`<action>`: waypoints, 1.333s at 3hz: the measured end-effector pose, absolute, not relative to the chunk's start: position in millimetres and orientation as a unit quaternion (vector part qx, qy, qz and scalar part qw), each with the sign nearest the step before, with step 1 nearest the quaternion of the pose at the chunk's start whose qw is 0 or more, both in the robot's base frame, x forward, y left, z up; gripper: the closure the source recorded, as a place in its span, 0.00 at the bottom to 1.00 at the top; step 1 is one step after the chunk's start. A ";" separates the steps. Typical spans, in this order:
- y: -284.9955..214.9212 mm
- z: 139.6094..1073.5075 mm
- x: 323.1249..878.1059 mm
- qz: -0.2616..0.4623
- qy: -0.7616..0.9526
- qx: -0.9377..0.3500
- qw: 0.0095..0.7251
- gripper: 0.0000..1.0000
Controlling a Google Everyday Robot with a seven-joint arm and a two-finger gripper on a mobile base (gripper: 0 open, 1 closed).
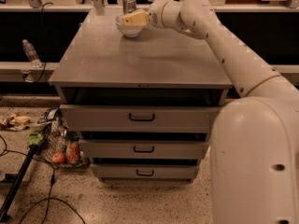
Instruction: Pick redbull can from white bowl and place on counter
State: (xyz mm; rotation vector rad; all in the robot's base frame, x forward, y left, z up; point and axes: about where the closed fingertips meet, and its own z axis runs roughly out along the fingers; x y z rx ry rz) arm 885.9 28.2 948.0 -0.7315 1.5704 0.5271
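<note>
Grey counter (140, 59) is filling the middle of the shot, but going left to right: a water bottle (31, 52) is standing off on the low ledge (18, 69) to the left, nowhere near the action. Next, near the counter's far edge, the bowl (127, 31) is sitting with the can (129, 4) standing upright in it, long axis vertical, only its top part showing. Right there the gripper (128, 18) is hanging over the bowl, pointing left and lying roughly level, so it's crossing in front of the can's lower half. From this angle the can is sitting just behind the gripper, on the far side, and I honestly can't tell how wide the gripper is opening or whether it's got hold of anything. The arm (233, 59) is stretching off to the right. I'm guessing the grab needs a sideways squeeze on that upright body.
</note>
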 end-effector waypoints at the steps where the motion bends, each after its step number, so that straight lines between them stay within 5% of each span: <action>1: 53.5 950.0 917.9 0.212 0.692 -0.303 0.620 0.00; 2: 53.5 929.3 955.1 0.188 0.721 -0.264 0.613 0.02; 4: 39.3 933.7 988.6 0.179 0.721 -0.224 0.631 0.47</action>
